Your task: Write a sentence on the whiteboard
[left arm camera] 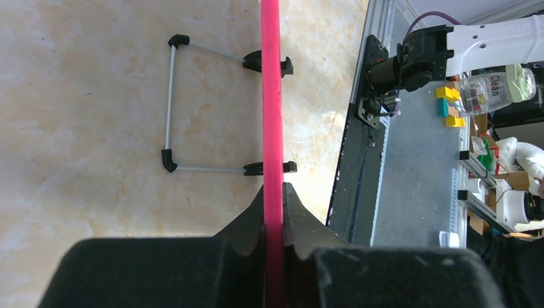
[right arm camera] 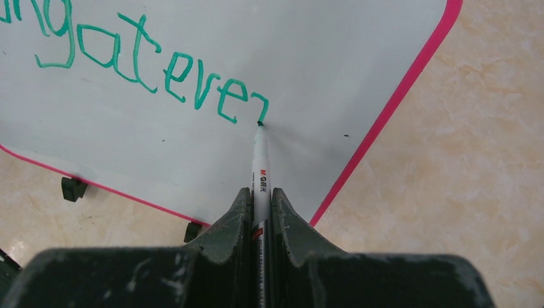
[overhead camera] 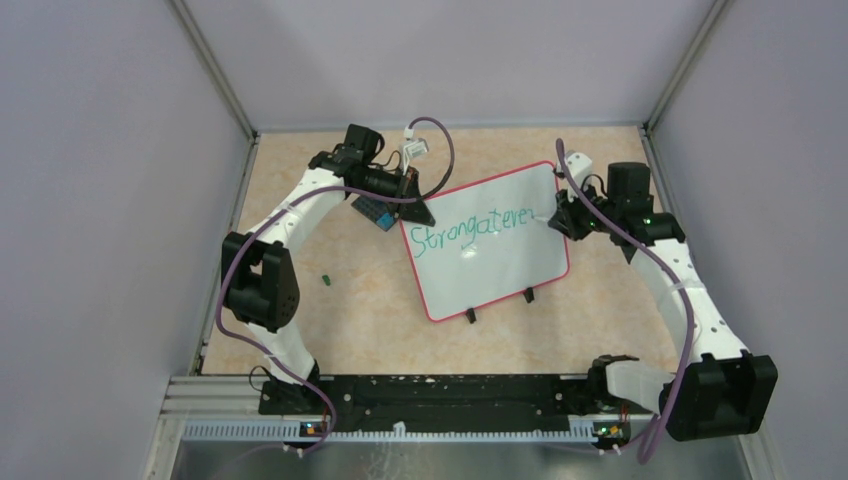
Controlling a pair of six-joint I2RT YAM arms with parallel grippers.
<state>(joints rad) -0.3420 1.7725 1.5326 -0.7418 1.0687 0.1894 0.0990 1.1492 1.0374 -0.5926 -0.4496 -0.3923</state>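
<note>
The whiteboard (overhead camera: 490,255), white with a pink-red rim, lies tilted on the table and bears green writing along its top. My left gripper (overhead camera: 418,212) is shut on the board's upper left corner; in the left wrist view the pink rim (left arm camera: 271,96) runs edge-on between the jaws of that left gripper (left arm camera: 274,187). My right gripper (overhead camera: 560,222) is shut on a white marker (right arm camera: 260,173), whose tip touches the whiteboard (right arm camera: 308,58) right after the last green letter. In the right wrist view the right gripper (right arm camera: 260,191) clamps the marker's barrel.
A small dark plate with blue blocks (overhead camera: 379,211) lies just left of the board under the left arm. A small green cap (overhead camera: 326,279) sits on the table at the left. Black feet (overhead camera: 470,316) stick out under the board's near edge. Grey walls enclose the table.
</note>
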